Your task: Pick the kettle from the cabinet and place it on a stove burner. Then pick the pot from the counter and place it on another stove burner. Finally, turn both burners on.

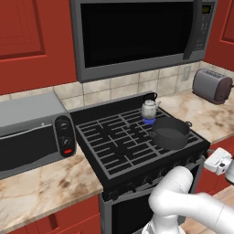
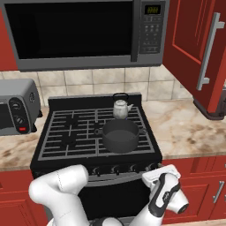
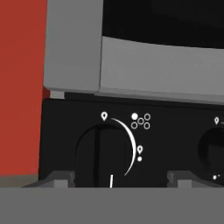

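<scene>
The kettle is seen on the rear right burner of the stove, where a small blue flame is visible beneath it; its lid is on, so its contents cannot be made out. The pot is set on the front right burner just before the kettle — it stands uncovered, and nothing but its dark grey floor is shown inside. Both rest on the black grates, close together but not clearly touching. The gripper is held at the stove's front panel, its fingertips standing apart on either side of a round black knob — spread wide and not clearly pressed against it. A toaster oven is placed on the counter left of the stove, and a chrome toaster on the right.
</scene>
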